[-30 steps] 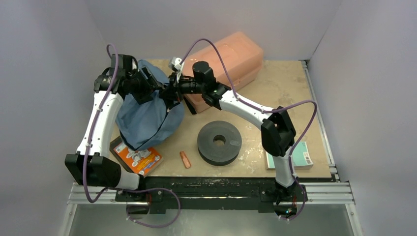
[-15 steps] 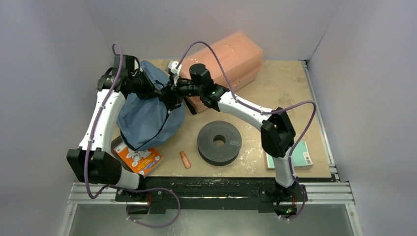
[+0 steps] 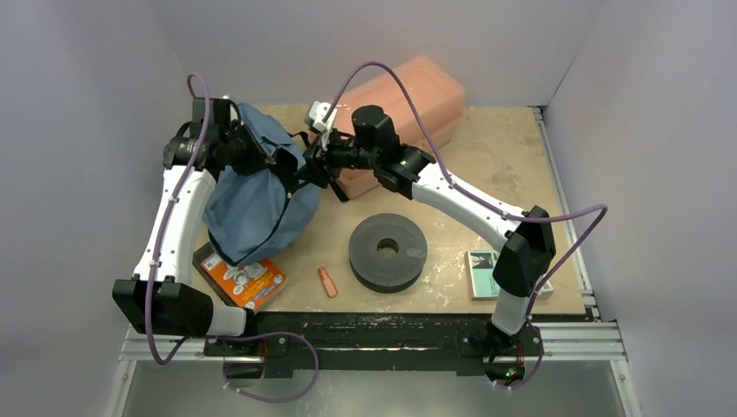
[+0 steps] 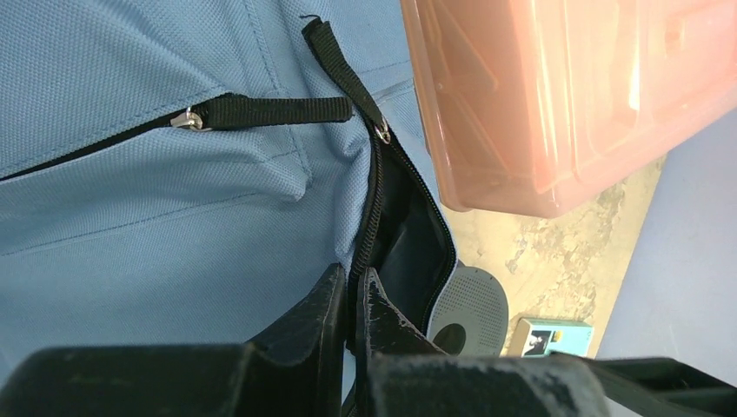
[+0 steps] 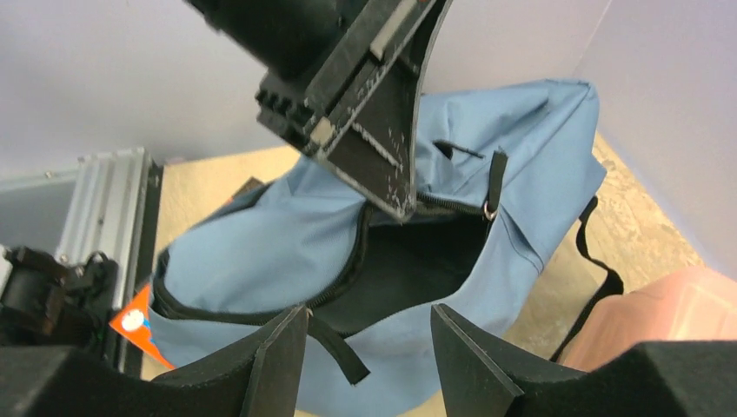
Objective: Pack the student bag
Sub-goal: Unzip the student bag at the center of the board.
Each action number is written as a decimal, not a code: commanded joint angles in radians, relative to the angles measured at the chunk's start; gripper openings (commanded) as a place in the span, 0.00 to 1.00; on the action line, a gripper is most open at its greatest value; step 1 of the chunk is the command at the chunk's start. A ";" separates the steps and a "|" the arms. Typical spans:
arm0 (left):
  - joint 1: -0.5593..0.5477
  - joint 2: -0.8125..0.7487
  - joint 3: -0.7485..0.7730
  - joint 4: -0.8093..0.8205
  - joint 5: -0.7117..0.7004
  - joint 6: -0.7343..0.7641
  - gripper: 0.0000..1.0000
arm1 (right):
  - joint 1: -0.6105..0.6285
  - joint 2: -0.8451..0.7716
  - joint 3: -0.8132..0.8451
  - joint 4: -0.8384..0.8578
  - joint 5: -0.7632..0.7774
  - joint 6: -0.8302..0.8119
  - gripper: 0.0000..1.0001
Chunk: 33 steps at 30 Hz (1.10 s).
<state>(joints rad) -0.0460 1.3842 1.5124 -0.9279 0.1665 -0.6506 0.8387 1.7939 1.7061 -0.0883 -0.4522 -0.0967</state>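
Student bag [image 3: 256,204] held at zipper edge [image 4: 374,204].
We saw left gripper [image 4: 352,276] clamped on it; right gripper [image 5: 369,320], jaws spread, had drawn back rightward.

A robotics lab cell: plain pale walls [image 3: 87,87] box in a scuffed tabletop [image 3: 513,156] from 9 through 12 to 3 o'clock, and an aluminium rail [image 3: 591,337] at 6 o'clock carries two cabled robot arms [image 3: 178,217].

Matt woven cloth student bag [image 4: 148,208]
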 commanded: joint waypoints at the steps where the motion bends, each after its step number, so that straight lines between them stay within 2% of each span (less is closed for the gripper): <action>1: 0.006 -0.041 0.035 0.058 0.007 0.030 0.00 | 0.000 0.013 0.013 -0.099 -0.017 -0.154 0.58; 11: 0.006 -0.050 0.041 0.052 0.023 0.028 0.00 | 0.007 0.067 0.025 -0.114 -0.114 -0.211 0.59; 16: 0.006 -0.053 0.043 0.052 0.024 0.023 0.00 | 0.031 0.073 0.006 -0.108 -0.099 -0.228 0.58; 19: 0.006 -0.053 0.046 0.048 0.017 0.018 0.00 | 0.045 0.068 -0.007 -0.097 -0.068 -0.231 0.51; 21: 0.006 -0.050 0.049 0.047 0.008 0.015 0.00 | 0.053 0.056 -0.024 -0.075 -0.040 -0.221 0.43; 26: 0.006 -0.051 0.054 0.048 -0.037 -0.008 0.00 | 0.060 0.023 -0.051 -0.063 -0.005 -0.185 0.10; 28: 0.006 -0.052 0.054 0.054 -0.078 -0.030 0.00 | 0.062 0.004 -0.063 -0.064 -0.005 -0.166 0.01; 33: 0.007 -0.060 0.048 0.087 -0.239 -0.111 0.00 | 0.083 -0.060 -0.121 -0.036 0.004 -0.084 0.00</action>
<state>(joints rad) -0.0471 1.3739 1.5127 -0.9451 0.0898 -0.6838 0.8978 1.8446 1.6112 -0.1658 -0.4515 -0.2626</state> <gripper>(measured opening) 0.033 0.012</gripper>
